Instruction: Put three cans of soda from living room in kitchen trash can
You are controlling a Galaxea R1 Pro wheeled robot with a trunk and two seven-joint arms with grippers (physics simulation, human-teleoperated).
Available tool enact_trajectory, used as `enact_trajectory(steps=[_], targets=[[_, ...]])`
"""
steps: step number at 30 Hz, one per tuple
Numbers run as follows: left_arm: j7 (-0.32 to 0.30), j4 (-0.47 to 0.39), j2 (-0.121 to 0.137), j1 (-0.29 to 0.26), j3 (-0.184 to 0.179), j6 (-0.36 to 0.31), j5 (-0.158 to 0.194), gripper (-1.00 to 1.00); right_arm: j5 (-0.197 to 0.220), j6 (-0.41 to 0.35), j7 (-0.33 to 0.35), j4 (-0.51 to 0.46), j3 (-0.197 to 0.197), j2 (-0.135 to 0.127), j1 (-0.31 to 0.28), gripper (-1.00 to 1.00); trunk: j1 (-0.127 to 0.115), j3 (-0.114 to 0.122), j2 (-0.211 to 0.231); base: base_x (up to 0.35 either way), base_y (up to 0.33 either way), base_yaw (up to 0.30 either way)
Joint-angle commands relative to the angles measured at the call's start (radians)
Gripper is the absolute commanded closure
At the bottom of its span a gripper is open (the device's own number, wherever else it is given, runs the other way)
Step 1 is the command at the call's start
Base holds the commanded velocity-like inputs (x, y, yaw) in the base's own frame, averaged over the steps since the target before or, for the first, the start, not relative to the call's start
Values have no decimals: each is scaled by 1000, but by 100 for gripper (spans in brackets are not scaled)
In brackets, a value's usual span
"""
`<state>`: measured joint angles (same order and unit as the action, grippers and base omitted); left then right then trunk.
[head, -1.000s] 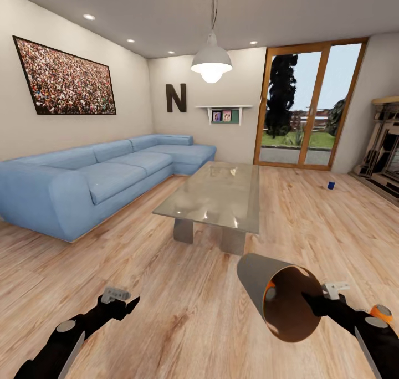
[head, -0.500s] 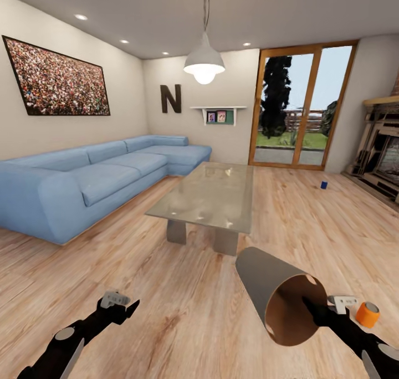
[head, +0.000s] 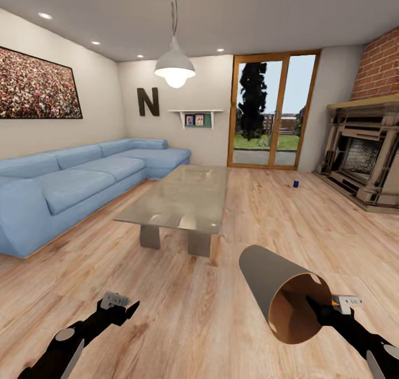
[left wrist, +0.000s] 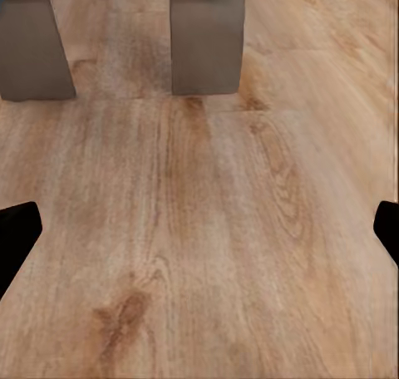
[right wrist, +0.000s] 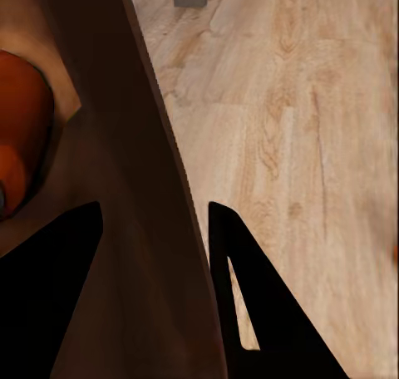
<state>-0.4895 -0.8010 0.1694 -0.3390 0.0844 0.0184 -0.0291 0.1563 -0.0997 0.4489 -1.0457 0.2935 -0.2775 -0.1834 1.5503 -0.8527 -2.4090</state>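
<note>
My right gripper [head: 317,308] is shut on the rim of the light-grey trash can [head: 274,282], which hangs tilted above the floor with its orange-brown mouth facing me. In the right wrist view the fingers [right wrist: 249,304] clamp the bin wall [right wrist: 125,146], and an orange can [right wrist: 18,142] lies inside. A sliver of another orange can [head: 334,301] peeks from behind that gripper. A dark blue can [head: 295,184] stands far off on the wood floor near the fireplace. My left gripper [head: 123,307] is open and holds nothing, hovering low over bare floor [left wrist: 199,229].
A glass coffee table [head: 183,196] stands ahead at centre, and its grey legs [left wrist: 208,34] appear in the left wrist view. A blue sofa [head: 72,185] runs along the left wall. The fireplace [head: 363,157] with its brick chimney is at right, and a glass door [head: 269,113] is behind.
The camera has swung right, so the room slid left and the fireplace came into view. The orange can on the floor is now nearly hidden behind my right gripper. Both grips are unchanged.
</note>
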Motion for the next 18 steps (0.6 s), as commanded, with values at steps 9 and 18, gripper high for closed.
enact_trajectory(steps=[9, 18], targets=[[28, 8, 0, 0, 0, 0, 0, -100, 11, -1, 4, -1, 8, 0, -1, 100, 0, 10, 0, 0, -304, -196], [40, 9, 0, 0, -1, 1, 0, -100, 11, -2, 4, -1, 25, 3, -1, 100, 0, 20, 0, 53, -308, -198]])
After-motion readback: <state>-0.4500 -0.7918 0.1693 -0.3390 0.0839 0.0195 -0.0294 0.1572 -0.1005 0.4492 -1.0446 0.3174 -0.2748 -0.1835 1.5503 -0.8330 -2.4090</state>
